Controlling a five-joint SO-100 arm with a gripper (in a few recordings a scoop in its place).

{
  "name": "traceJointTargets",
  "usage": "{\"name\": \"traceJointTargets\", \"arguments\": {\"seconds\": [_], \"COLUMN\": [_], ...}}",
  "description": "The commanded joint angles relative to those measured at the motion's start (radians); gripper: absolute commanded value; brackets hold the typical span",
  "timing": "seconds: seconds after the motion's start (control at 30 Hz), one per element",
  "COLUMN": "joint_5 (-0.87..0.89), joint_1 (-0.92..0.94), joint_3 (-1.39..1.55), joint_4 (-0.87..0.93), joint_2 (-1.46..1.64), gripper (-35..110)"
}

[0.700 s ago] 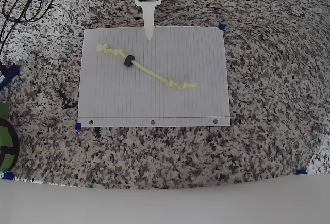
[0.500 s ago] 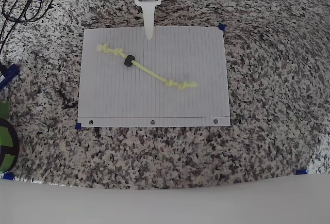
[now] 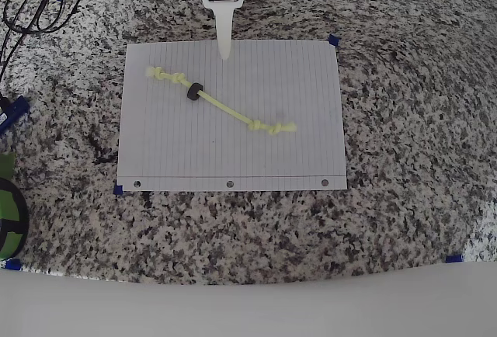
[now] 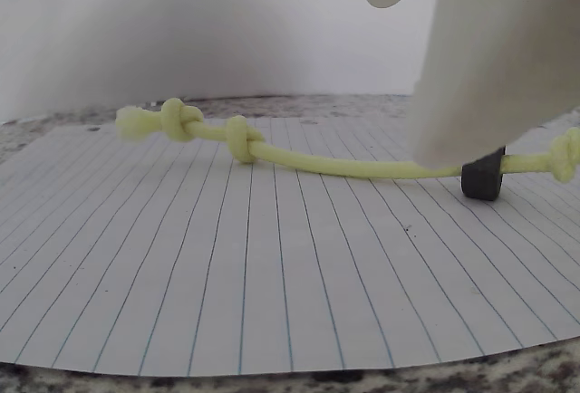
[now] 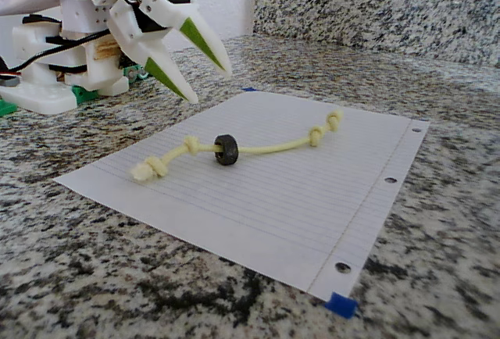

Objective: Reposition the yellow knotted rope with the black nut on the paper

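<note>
The yellow knotted rope (image 3: 227,109) lies loose and diagonal across the paper (image 3: 233,158), running from upper left to lower right in the overhead view. The black nut (image 3: 194,91) is threaded on it near its upper-left knots. My white gripper (image 3: 225,51) hovers over the paper's top edge, apart from the rope. In the fixed view the gripper (image 5: 209,83) is open, holding nothing, above and left of the nut (image 5: 226,149) and rope (image 5: 273,148). The wrist view shows the rope (image 4: 317,165) across the paper (image 4: 272,275), with the nut (image 4: 482,180) partly hidden behind a finger (image 4: 489,67).
The paper rests on a speckled granite counter (image 3: 404,119) with blue tape marks (image 3: 334,40) at its corners. Black cables (image 3: 31,7) lie at the top left, and a green-and-black object (image 3: 8,213) sits at the left edge. A granite backsplash (image 5: 375,11) rises behind.
</note>
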Motion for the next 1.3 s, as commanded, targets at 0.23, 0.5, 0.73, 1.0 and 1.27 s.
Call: {"name": "traceJointTargets", "arguments": {"seconds": [0.23, 0.5, 0.73, 1.0, 1.27], "joint_5": [0.002, 0.002, 0.002, -0.006, -0.006], "joint_1": [-0.005, -0.005, -0.006, 0.003, 0.011], "joint_3": [0.021, 0.021, 0.021, 0.017, -0.051], "joint_4": [0.000, 0.000, 0.000, -0.058, -0.130], "joint_2": [0.003, 0.003, 0.003, 0.003, 0.002], "gripper": [63, 63, 63, 63, 63]}}
